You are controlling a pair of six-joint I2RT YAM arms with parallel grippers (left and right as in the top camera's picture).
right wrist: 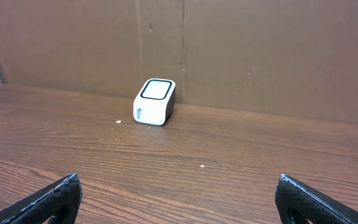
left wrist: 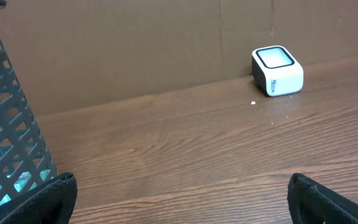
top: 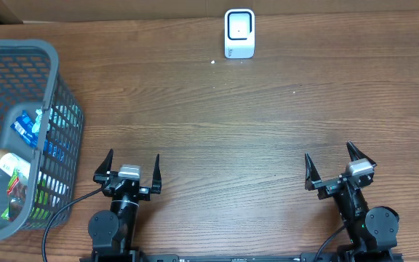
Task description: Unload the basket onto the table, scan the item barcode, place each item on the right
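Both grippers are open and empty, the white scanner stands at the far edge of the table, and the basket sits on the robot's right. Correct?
No: the overhead view shows the basket on the robot's left, near the left gripper. The rest holds: it and the right gripper are open and empty, the scanner at the table's far edge.

so the scanner (top: pixel 239 33) is a small white box with a dark-rimmed window on its top face, sitting upright at the far side, roughly centre. the items (top: pixel 28 131) are piled inside the grey basket (top: pixel 20 51) far left: blue packets, something green, a tan-capped bottle
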